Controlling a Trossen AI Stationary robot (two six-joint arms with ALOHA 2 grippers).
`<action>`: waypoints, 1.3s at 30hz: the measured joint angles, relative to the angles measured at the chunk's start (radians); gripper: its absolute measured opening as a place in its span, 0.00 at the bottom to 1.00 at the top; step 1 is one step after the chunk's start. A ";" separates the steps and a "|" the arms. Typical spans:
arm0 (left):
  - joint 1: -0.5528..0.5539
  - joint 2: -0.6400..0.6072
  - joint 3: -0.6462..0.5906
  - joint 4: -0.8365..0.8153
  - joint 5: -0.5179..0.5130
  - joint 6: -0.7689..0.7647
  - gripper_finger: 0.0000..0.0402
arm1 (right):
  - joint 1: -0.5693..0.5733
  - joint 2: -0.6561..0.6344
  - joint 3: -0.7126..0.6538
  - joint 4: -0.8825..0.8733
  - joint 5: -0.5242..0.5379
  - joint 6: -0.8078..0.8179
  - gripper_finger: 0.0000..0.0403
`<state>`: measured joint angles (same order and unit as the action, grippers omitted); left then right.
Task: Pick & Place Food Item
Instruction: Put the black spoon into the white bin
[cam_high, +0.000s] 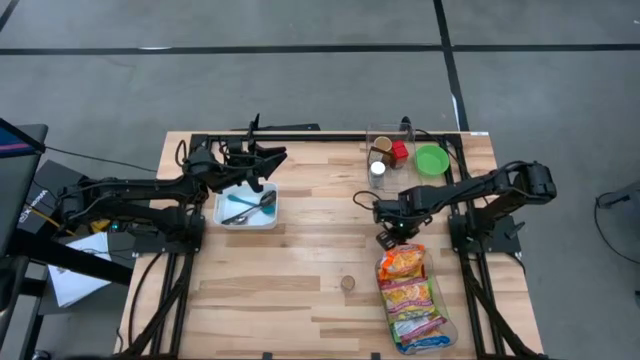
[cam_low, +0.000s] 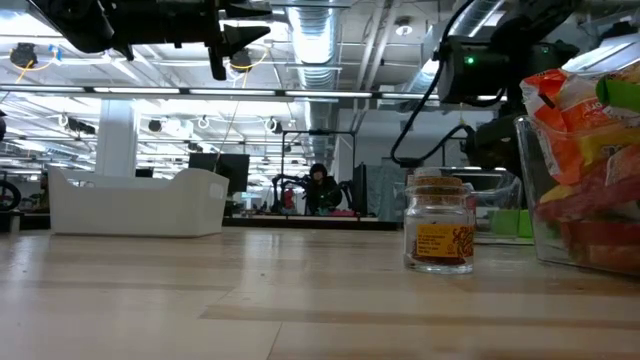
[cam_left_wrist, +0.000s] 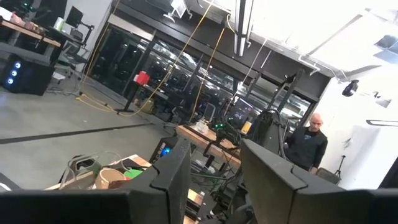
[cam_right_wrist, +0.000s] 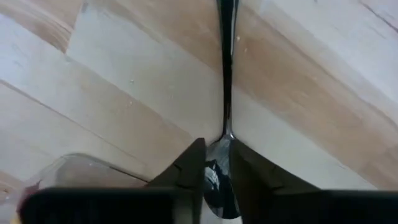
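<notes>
Nothing placed yet: right gripper (cam_right_wrist: 217, 163) is part open over a spoon (cam_right_wrist: 225, 74) beside the food bin; left gripper's (cam_high: 262, 160) jaws stand apart.

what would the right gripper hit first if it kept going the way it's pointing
The dark spoon: it lies directly ahead of the right gripper, with the wooden table just behind it. Depth is unclear, so the gripper may already be touching the spoon.
</notes>
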<state>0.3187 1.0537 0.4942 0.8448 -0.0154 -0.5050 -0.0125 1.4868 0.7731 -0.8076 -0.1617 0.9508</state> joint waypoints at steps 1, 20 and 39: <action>0.000 0.000 0.000 0.000 0.000 0.000 0.34 | -0.005 0.000 0.000 0.000 -0.005 0.000 0.19; 0.036 0.000 0.001 -0.057 0.000 0.029 0.34 | -0.056 0.001 -0.084 -0.046 -0.182 -0.042 0.34; 0.037 0.000 0.001 -0.060 -0.011 0.029 0.34 | -0.054 -0.002 -0.167 0.069 -0.226 0.046 0.31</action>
<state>0.3559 1.0538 0.4950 0.7845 -0.0261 -0.4763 -0.0666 1.4844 0.6064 -0.7385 -0.3875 0.9969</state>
